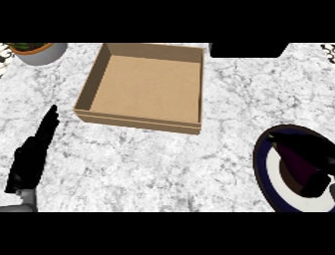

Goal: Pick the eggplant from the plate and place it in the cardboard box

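Marble counter (pixel 163 164) across the whole frame. Cardboard box (pixel 144 87) upper centre, open, nothing inside. Plate (pixel 267 169) lower right, dark rim, white ring, dark centre. Eggplant (pixel 297 160) on plate, long axis from upper left to lower right. Right hand (pixel 323 172) lower right, fingers curled over eggplant's lower-right end, seemingly gripping; clearly the nearer hand. Left hand (pixel 32 152) lower left, fingers straight, resting, well apart. Box up-left of eggplant. Plant pot (pixel 38 51) upper left.
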Controlling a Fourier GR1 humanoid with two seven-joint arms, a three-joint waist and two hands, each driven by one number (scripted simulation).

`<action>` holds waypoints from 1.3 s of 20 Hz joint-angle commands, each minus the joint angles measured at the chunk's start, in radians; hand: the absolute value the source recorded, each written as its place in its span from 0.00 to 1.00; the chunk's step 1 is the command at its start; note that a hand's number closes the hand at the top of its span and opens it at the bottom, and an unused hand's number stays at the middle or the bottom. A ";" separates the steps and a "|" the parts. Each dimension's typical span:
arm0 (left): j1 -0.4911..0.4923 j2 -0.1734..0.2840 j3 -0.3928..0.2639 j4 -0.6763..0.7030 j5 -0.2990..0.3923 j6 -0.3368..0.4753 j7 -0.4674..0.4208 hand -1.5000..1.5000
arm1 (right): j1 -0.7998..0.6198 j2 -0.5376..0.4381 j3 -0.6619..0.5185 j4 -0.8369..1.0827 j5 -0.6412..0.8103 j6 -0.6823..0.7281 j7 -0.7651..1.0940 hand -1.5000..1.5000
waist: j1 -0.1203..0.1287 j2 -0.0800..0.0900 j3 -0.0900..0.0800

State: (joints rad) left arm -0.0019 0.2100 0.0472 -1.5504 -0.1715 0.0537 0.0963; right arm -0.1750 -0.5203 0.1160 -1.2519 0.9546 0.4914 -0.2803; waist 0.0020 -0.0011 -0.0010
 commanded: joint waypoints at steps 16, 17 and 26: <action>-0.071 -0.046 -0.073 -0.005 -0.035 -0.042 -0.004 0.50 | -0.511 0.065 -0.030 0.364 0.128 -0.251 -0.182 1.00 | 0.145 0.048 0.007; -0.088 -0.053 -0.079 0.026 -0.055 -0.026 -0.020 0.50 | -0.573 0.071 -0.045 0.389 0.118 -0.245 -0.190 1.00 | 0.138 0.051 0.005; -0.129 -0.034 -0.046 0.022 -0.033 -0.040 0.026 0.50 | -0.815 0.085 -0.130 0.702 0.122 -0.440 -0.301 1.00 | 0.119 0.043 0.005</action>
State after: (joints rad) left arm -0.1107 0.1654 -0.0084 -1.5233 -0.2124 0.0251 0.1028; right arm -0.8821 -0.4381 0.0249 -0.6579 1.0845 0.1040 -0.5483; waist 0.1213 0.0427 0.0042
